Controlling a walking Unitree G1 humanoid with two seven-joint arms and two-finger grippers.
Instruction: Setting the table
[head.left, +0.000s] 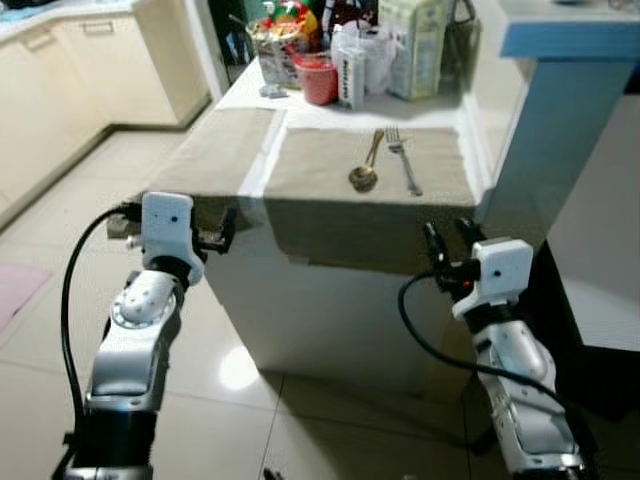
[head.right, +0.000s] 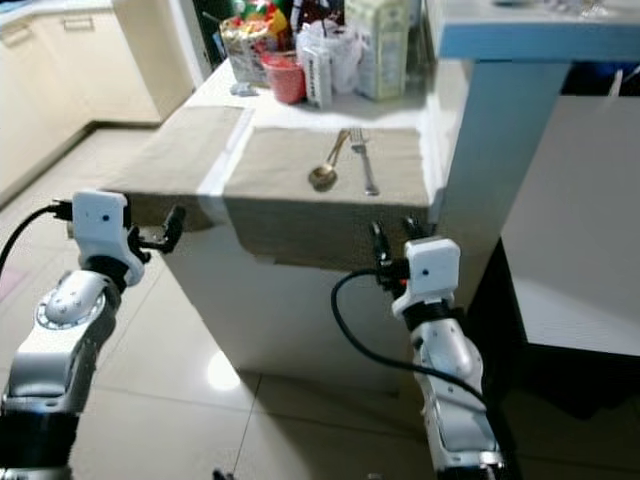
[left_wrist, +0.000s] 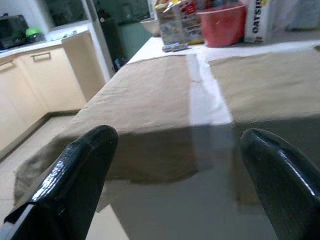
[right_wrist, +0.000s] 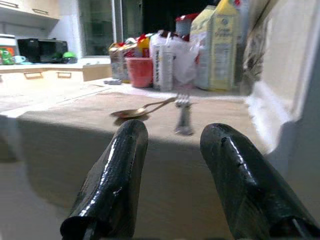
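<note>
Soft indoor light, glare spot on the floor tiles (head.left: 238, 368), wrist views blurred up close

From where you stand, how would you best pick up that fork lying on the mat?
I'd probably grip the fork by its handle, the end nearest the table edge, coming from above with the right gripper, which is closest. It lies flat on the right placemat, tines pointing away, so fingers should close across the thin handle. The spoon lies close beside it, so I'd stay on the far side from that.

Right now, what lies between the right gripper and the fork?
Only bare placemat: its draped front and top, between the right gripper and the fork, in the left eye view.
</note>
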